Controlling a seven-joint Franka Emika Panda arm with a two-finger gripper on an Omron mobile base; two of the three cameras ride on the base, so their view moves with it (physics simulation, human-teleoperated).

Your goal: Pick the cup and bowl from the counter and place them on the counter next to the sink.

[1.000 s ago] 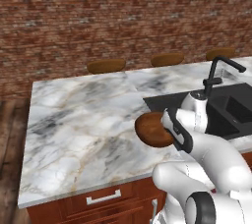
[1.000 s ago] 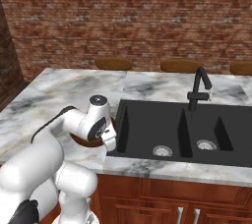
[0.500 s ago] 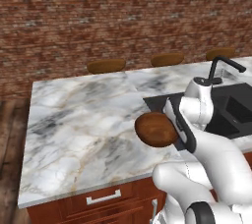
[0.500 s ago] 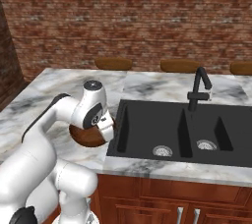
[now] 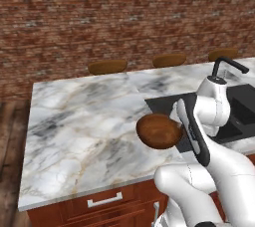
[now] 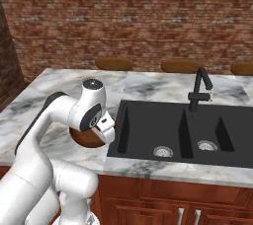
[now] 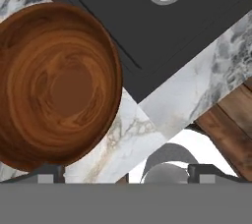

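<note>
The wide dark brown wooden bowl (image 5: pixel 159 131) (image 6: pixel 86 140) sits upright on the marble counter (image 5: pixel 84 116) (image 6: pixel 49 91), just left of the black sink (image 5: pixel 164 102) (image 6: pixel 168 130). In the hand view the bowl (image 7: pixel 54 85) lies at the left, with the sink basin (image 7: pixel 147 31) and its round drain beside it. My gripper (image 7: pixel 127 173) (image 6: pixel 106 131) hangs open above the strip of counter (image 7: pixel 197 80) between bowl and sink, fingers wide apart with nothing between them. The cup is out of view.
A black angular faucet (image 5: pixel 224 66) (image 6: pixel 199 88) rises behind the sink. Brown round stool seats (image 5: pixel 107 65) (image 6: pixel 113 63) line the far side of the counter before a brick wall. Wide bare marble stretches left of the bowl. The front edge drops to wood cabinets (image 5: pixel 104 203).
My hand has lifted up and away from the bowl. The bowl stays where it is on the counter beside the sink.
</note>
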